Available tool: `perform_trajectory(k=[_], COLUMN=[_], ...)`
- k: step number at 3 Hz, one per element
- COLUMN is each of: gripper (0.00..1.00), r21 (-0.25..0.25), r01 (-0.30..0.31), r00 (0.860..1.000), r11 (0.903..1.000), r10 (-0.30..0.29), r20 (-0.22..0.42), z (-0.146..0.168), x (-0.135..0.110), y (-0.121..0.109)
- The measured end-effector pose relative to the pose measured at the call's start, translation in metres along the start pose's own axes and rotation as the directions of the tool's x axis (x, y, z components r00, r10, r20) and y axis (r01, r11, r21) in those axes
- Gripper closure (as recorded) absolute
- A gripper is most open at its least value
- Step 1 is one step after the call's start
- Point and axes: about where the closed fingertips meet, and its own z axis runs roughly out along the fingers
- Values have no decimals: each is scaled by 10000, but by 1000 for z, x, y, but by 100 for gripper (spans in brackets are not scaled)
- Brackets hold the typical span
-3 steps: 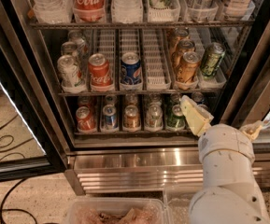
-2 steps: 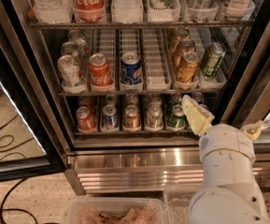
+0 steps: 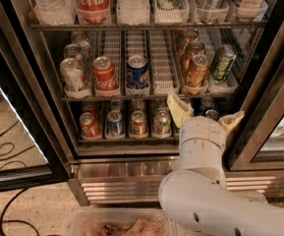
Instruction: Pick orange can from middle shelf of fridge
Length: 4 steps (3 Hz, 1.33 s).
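Orange can (image 3: 196,72) stood ungrasped on the middle shelf (image 3: 146,98); the pincer (image 3: 205,116), spread wide and empty, sat at its six o'clock. Reach, grasp and withdrawal judged outstanding.

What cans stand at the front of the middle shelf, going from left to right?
silver can → red Coca-Cola can → blue can → orange can → green can. The open gripper hangs below the orange can, not touching it.
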Motion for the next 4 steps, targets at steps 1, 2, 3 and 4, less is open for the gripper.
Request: perform_trajectory(k=[1, 2, 3, 4], gripper=[0, 0, 0, 0], r21=[568, 643, 332, 334], r01=[14, 52, 965, 1519], r00=[9981, 9970, 9935, 9868], r11=[9984, 9979, 9948, 9878], r10=[-50, -101, -983, -1535], r20=[619, 765, 577, 512], z=[1, 4, 27, 27], x=[-14, -18, -20, -20], y=[-12, -12, -7, -8])
